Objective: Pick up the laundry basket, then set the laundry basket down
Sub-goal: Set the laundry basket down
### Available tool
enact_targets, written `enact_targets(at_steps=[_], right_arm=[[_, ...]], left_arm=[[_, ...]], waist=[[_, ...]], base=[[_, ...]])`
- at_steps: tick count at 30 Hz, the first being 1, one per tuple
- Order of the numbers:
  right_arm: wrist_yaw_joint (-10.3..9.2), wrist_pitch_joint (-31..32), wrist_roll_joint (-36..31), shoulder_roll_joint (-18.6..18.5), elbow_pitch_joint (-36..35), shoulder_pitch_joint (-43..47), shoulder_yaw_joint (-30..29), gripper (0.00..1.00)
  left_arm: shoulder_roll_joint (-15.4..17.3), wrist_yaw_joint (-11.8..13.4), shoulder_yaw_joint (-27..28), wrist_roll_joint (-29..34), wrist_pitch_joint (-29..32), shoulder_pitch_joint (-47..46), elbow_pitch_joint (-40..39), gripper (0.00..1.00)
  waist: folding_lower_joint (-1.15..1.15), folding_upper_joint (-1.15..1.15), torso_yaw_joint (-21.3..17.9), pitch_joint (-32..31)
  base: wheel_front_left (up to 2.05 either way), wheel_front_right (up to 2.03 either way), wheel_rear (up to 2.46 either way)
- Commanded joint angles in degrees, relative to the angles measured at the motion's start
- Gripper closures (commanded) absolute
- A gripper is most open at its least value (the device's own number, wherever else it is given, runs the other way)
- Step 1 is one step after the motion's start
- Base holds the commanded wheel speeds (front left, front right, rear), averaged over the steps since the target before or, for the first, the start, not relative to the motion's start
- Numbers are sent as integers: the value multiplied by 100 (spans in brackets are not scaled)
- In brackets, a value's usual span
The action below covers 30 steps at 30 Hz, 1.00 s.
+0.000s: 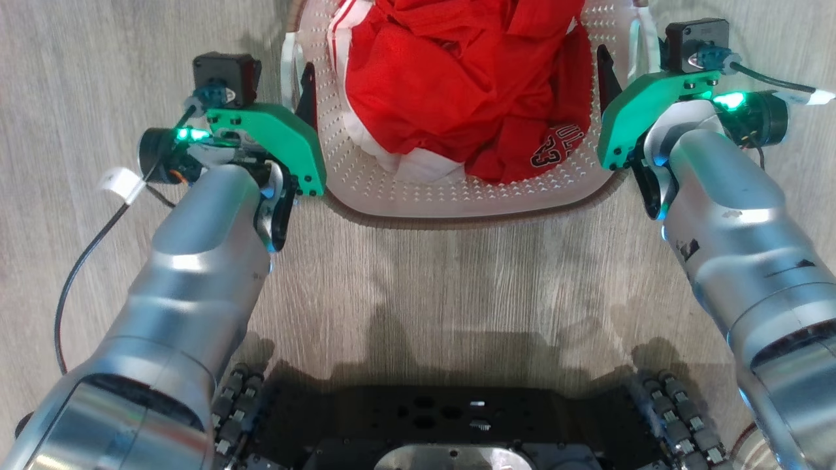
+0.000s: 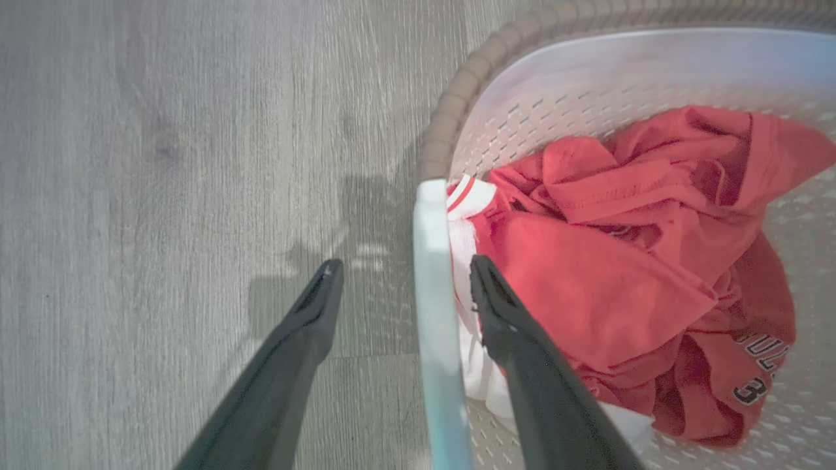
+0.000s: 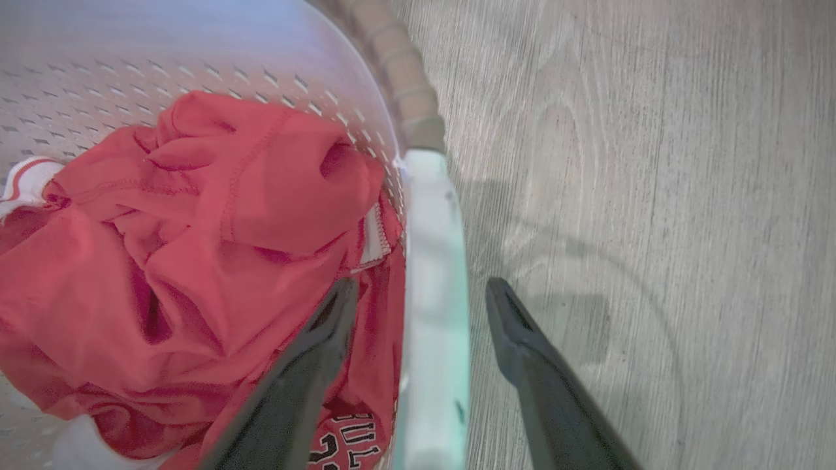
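Our left pincer point(image 2: 405, 264) and right pincer point(image 3: 423, 286), both released, straddle the laundry basket's point(image 1: 457, 196) handles point(image 2: 434, 313) (thin, smooth plastic), so we risk a lopsided, slipping lift.

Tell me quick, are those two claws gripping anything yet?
Left gripper: open, astride a handle of the basket.
Right gripper: open, astride the other handle.

R end effector point(image 3: 421, 288) spread astride handle point(image 3: 434, 261) of laundry basket point(image 3: 196, 46).

Pale grey wood-grain floor point(image 1: 457, 274), soft shadows.
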Motion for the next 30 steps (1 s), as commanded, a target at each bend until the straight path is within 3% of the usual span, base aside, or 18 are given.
enact_targets(at_steps=[1, 12, 20, 30], right_arm=[[-9, -27, -50, 121, -85, 411, 19, 0], [-9, -27, -646, 121, -868, 684, -547, 0], [-9, -27, -1101, 121, -1784, 1290, -1024, 0], [-9, -27, -1104, 121, -2882, 2281, -1295, 0]], left_arm=[[179, 46, 154, 46, -29, 142, -97, 0], [179, 9, 840, 619, -29, 617, -936, 0], [179, -119, 1485, 1182, -29, 1367, -1758, 0], [179, -201, 2088, 1666, -29, 2490, -2868, 0]], waist=[[0, 0, -5, -33], [0, 0, -61, -591], [0, 0, -105, -1383], [0, 0, -124, -2509]], base=[[0, 0, 0], [0, 0, 0], [0, 0, 0], [0, 0, 0]])
